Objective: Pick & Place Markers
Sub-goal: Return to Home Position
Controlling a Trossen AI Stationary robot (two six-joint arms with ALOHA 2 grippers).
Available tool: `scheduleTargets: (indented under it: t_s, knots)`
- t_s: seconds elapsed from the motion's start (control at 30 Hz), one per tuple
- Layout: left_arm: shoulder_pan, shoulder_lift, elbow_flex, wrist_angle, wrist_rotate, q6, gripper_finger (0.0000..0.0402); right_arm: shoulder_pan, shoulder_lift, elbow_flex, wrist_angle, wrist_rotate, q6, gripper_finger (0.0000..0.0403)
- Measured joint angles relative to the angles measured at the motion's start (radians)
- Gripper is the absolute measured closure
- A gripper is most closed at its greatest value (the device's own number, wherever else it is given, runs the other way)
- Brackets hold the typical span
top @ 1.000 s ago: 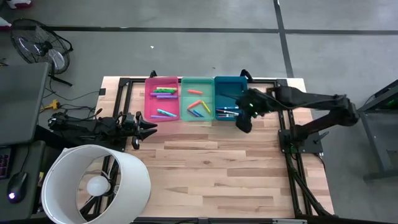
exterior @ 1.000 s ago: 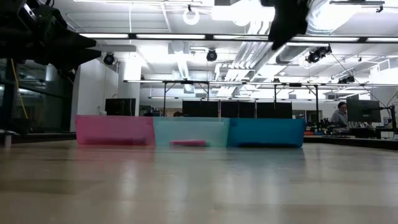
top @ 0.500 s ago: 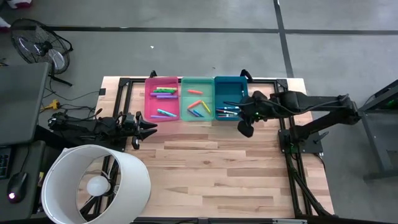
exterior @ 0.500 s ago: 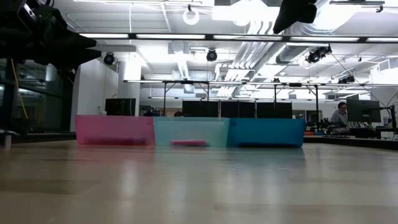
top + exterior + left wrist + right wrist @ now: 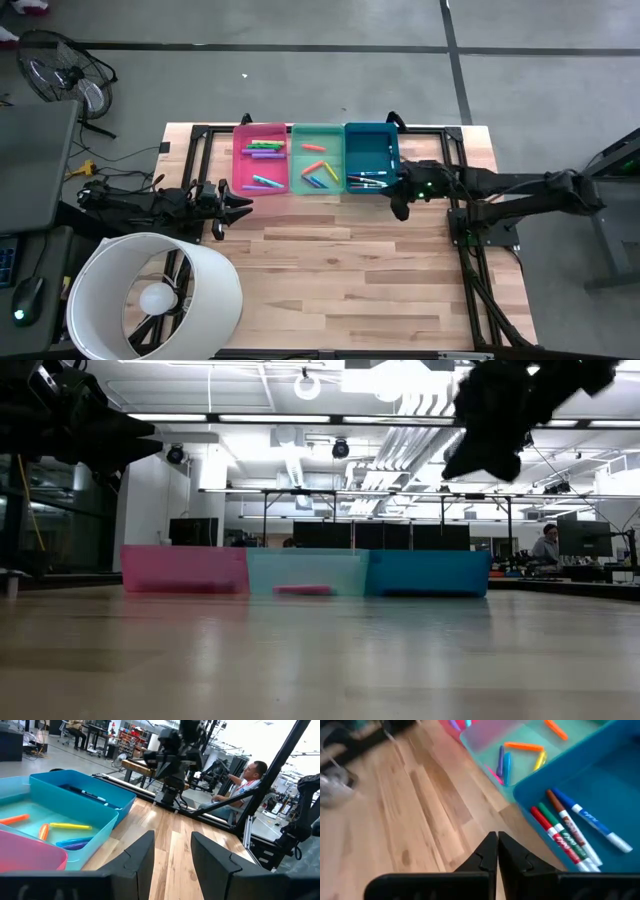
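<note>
Three bins stand side by side at the table's far edge: pink (image 5: 261, 156), green (image 5: 317, 160) and blue (image 5: 371, 158). Several markers lie on each bin's floor: green, purple and blue ones (image 5: 264, 148) in the pink bin, orange, yellow and blue ones (image 5: 522, 755) in the green bin, whiteboard markers (image 5: 567, 832) in the blue bin. My right gripper (image 5: 497, 851) is shut and holds nothing. It hangs above the table just off the blue bin's near right corner (image 5: 399, 205). My left gripper (image 5: 172, 855) waits open at the table's left edge (image 5: 240, 204).
A large white round lampshade (image 5: 155, 295) stands over the table's near left corner. Black frame rails (image 5: 465, 215) run along the table's left and right sides. Bare wood (image 5: 340, 270) lies in front of the bins. A person (image 5: 250, 775) sits beyond the table's right side.
My right gripper has turned a little and come lower. The bins, the markers and my left arm have kept still.
</note>
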Motion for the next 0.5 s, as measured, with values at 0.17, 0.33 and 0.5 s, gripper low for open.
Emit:
scheduleTargets:
  t_s: [0.17, 0.33, 0.5]
  knots:
    - [0.000, 0.000, 0.000, 0.000, 0.000, 0.000, 0.0275, -0.095, -0.155, -0.174, 0.132, -0.083, 0.019, 0.0402]
    - [0.000, 0.000, 0.000, 0.000, 0.000, 0.000, 0.0275, -0.140, -0.314, -0.318, 0.267, -0.186, 0.078, 0.0402]
    - [0.000, 0.000, 0.000, 0.000, 0.000, 0.000, 0.0275, -0.093, -0.473, -0.466, 0.447, -0.169, 0.174, 0.0403]
